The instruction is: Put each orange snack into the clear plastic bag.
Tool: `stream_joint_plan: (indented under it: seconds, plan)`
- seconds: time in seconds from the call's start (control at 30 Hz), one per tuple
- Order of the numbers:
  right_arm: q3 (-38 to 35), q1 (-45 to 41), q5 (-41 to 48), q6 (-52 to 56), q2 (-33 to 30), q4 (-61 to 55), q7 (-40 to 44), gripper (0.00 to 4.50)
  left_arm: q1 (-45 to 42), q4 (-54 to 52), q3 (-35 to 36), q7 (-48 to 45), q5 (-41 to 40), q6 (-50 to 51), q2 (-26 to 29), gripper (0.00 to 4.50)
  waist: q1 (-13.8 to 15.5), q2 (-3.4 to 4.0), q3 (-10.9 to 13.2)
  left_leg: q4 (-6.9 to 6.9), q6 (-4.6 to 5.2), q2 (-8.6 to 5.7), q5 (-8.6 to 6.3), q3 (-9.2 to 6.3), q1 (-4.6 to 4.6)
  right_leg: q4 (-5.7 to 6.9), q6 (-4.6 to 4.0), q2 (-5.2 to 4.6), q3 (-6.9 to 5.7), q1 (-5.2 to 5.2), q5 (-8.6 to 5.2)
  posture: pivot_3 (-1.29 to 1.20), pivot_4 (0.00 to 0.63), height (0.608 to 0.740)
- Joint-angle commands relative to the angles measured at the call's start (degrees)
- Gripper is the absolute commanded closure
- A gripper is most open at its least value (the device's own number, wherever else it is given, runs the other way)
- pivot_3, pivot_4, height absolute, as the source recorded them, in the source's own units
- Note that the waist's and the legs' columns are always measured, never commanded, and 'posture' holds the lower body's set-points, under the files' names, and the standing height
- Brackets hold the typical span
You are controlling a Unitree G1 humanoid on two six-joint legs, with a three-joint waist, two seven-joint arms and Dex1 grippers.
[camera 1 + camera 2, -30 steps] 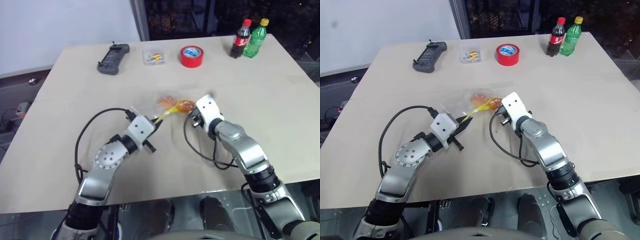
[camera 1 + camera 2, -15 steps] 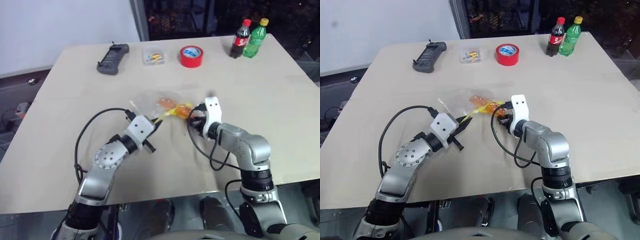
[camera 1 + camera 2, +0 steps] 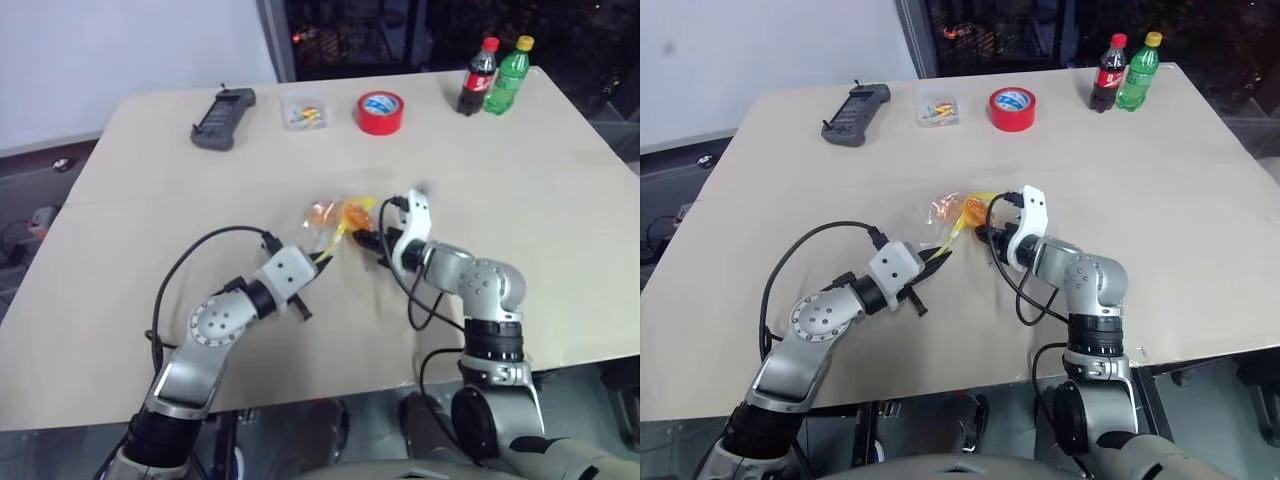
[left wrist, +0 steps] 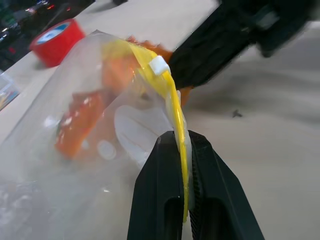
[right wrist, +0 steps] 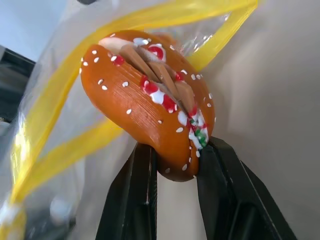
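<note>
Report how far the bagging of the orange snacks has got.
Done: one orange snack already lies inside the clear plastic bag. In hand: the left gripper is shut on the bag's yellow seal strip, holding the mouth up, while the right gripper is shut on the second orange snack right at the opening. Left: push that snack in and release it.

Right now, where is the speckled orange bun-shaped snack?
Gripped in the right gripper, the orange snack sits mid-table at the clear plastic bag's yellow-edged mouth.
</note>
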Motion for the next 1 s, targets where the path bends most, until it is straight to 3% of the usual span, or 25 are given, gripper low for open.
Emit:
stream_joint_plan:
  seconds: [0.03,0.23,0.47,0.7,0.9,0.97,1.0]
  plan:
    - [12.69,-0.48,-8.59,-12.31,-4.92,-0.14,4.77,3.38,0.8,-2.58,0.06,-0.56,0.26,-2.27,1.03,4.5,-0.03,-0.01,-0.01,-0.01,0.0,0.01,0.0,0.01,0.0,-0.01,0.0,0.0,0.0,-0.01,0.0,0.0,0.15,0.74]
    - [27.57,0.04,-23.5,-36.93,-15.36,2.01,12.45,3.38,1.35,-1.88,0.43,-0.38,0.71,-3.16,1.56,4.5,0.45,-0.02,-0.01,-0.01,0.0,-0.05,0.0,0.03,-0.01,-0.09,0.01,-0.04,-0.01,0.01,0.0,0.0,0.15,0.74]
    - [32.65,0.54,-34.26,-52.38,-20.6,6.02,14.07,3.38,1.04,-1.4,1.18,-0.15,0.65,-3.53,1.59,4.5,0.49,-0.03,-0.01,-0.02,-0.01,0.06,0.01,0.03,-0.01,-0.09,0.0,0.09,0.0,0.01,0.0,0.0,0.15,0.74]
    - [37.35,-0.97,-48.6,-64.33,-23.76,11.12,10.64,3.38,0.07,-1.49,1.34,-0.01,0.53,-3.19,1.37,4.5,0.55,-0.04,-0.02,-0.02,-0.03,0.06,0.02,0.03,-0.01,-0.11,-0.01,0.09,0.0,0.02,0.01,0.0,0.15,0.74]
    - [36.05,-0.68,-47.4,-67.32,-22.53,11.28,15.39,3.38,-0.11,-1.07,1.24,-0.21,0.85,-3.52,1.73,4.5,0.52,-0.05,-0.02,-0.02,-0.03,0.08,0.02,0.04,0.01,-0.12,-0.01,0.12,0.03,0.04,0.01,0.0,0.15,0.74]
    - [35.15,-1.18,-45.69,-66.51,-20.4,11.75,16.28,3.12,0.27,-1.05,1.25,-0.07,0.89,-3.55,1.67,4.5,0.58,-0.05,-0.02,-0.02,-0.04,0.09,0.02,0.04,0.02,-0.12,-0.03,0.14,0.04,0.04,0.02,0.0,0.15,0.74]
    - [34.9,-1.53,-45.4,-66.37,-19.79,12.0,16.62,2.78,0.5,-1.03,1.23,-0.07,1.11,-3.76,1.81,4.5,0.5,-0.05,-0.01,-0.02,-0.04,0.1,0.02,0.04,0.03,-0.13,-0.03,0.15,0.03,0.06,0.02,0.0,0.15,0.74]
